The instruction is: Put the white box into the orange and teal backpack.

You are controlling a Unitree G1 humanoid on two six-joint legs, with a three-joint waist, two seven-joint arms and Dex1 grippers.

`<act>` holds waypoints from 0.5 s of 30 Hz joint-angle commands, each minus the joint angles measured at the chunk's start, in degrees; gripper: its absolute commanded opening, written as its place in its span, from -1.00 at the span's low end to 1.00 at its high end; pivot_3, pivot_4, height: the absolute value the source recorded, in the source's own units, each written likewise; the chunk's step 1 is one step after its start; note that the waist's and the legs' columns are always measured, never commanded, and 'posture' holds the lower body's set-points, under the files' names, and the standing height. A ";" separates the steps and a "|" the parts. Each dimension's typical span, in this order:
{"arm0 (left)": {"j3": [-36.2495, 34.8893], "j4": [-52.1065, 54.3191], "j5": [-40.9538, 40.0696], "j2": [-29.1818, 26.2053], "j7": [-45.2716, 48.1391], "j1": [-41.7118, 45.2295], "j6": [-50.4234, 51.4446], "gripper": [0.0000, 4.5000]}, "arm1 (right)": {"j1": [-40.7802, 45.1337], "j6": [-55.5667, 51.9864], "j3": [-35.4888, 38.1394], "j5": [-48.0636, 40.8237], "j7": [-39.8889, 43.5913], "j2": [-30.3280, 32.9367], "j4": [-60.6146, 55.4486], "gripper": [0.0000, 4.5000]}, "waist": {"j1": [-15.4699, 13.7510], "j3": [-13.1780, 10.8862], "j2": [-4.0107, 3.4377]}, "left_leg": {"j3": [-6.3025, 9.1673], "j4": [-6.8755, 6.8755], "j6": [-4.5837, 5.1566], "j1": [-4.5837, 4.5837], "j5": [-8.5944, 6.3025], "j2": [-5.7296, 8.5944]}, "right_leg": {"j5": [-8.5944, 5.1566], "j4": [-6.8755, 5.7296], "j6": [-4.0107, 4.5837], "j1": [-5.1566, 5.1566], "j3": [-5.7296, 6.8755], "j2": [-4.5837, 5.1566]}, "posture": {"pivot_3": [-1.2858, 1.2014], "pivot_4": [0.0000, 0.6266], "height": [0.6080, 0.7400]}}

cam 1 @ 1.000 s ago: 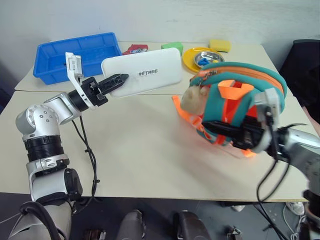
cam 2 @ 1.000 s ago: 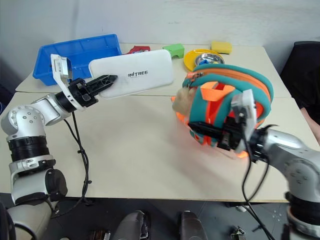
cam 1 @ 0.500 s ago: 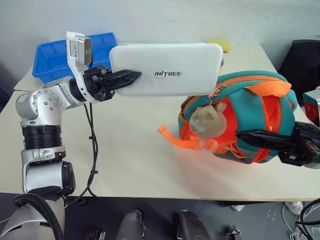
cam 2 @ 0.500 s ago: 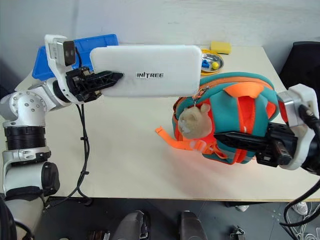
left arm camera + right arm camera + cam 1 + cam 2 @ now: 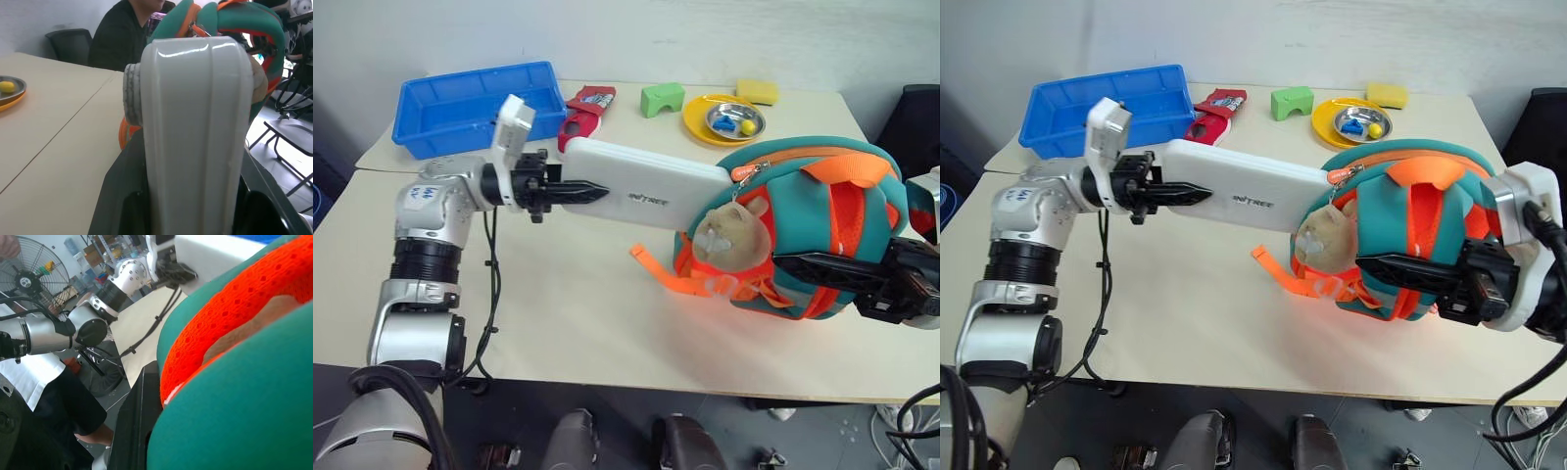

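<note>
I had the left claw (image 5: pixel 579 192) clamped on one short end of the white box (image 5: pixel 646 183), holding it off the table (image 5: pixel 578 313) and roughly level, its long side reaching across toward the orange and teal backpack (image 5: pixel 813 225). The far end of the box sat right at the backpack's zip band, just above the tan plush bear (image 5: pixel 729 233); I could not tell whether that end was already inside the opening. The right claw (image 5: pixel 1400 272) was closed on the backpack, its black fingers pinching the teal and orange fabric on the near side and propping the bag up on the table. An orange strap (image 5: pixel 656 271) trailed from the bag onto the tabletop. At the back of the table stood a blue bin (image 5: pixel 460 103), a red object (image 5: pixel 584 103), a green block (image 5: pixel 663 98), a yellow plate (image 5: pixel 700 125) carrying a small metal bowl (image 5: pixel 734 119), and a yellow sponge (image 5: pixel 757 90). In the left wrist view a person in dark clothes (image 5: pixel 124 36) sat beyond the table.
</note>
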State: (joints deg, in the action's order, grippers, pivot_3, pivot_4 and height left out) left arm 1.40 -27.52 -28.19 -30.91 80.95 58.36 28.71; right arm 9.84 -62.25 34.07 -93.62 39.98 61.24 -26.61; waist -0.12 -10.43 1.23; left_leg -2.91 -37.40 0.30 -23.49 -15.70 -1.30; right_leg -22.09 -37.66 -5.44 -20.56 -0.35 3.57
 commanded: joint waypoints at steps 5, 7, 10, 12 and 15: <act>5.95 1.12 3.34 13.68 -3.94 6.76 -1.81 -0.44 | 0.10 4.44 -2.95 4.95 1.31 -2.67 -2.22 -0.98 | -0.23 -0.03 0.04 | 0.04 -0.06 0.02 -0.11 0.00 0.06 | 0.00 -0.03 0.00 -0.06 0.01 0.00 | 0.03 -0.52 1.00; 7.67 -1.24 7.24 19.12 -10.20 8.02 -5.12 -0.44 | 0.43 5.35 -3.74 5.31 0.55 -3.48 -2.79 -0.98 | -0.27 -0.03 0.05 | 0.05 -0.05 0.01 -0.14 0.01 0.04 | 0.01 -0.08 -0.01 -0.06 0.03 -0.02 | 0.03 -0.52 1.00; 11.62 -4.60 14.69 24.99 -18.24 8.02 -10.89 -0.11 | 1.01 6.47 -4.49 5.07 -0.88 -4.47 -3.16 -1.00 | -0.65 -0.04 0.07 | 0.04 -0.15 0.02 -0.16 0.01 0.08 | 0.02 -0.01 -0.05 -0.05 0.02 0.00 | 0.03 -0.52 1.00; 12.66 -4.31 16.58 26.86 -20.68 6.90 -11.24 0.14 | 0.86 7.01 -4.88 5.24 -1.85 -4.97 -3.67 -1.00 | -0.36 -0.06 0.09 | 0.03 -0.18 0.03 -0.14 0.00 0.06 | 0.03 0.02 -0.05 -0.05 0.00 -0.01 | 0.03 -0.52 1.00; 11.81 0.23 15.99 24.72 -20.24 4.31 -8.78 0.56 | -0.65 7.53 -4.39 5.43 -2.95 -5.60 -4.88 -1.00 | 0.24 -0.05 0.09 | 0.03 -0.11 0.04 -0.02 0.00 0.03 | 0.03 -0.08 -0.05 -0.04 -0.03 -0.06 | 0.03 -0.52 1.00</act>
State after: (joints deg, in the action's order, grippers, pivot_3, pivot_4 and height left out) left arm 13.89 -30.95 -12.05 -4.72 60.23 63.81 19.06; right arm 9.63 -56.22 28.63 -88.13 37.91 55.88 -29.69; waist 0.12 -10.49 1.32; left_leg -2.88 -37.44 0.34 -23.45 -15.68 -1.28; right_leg -22.07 -37.75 -5.49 -20.58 -0.38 3.50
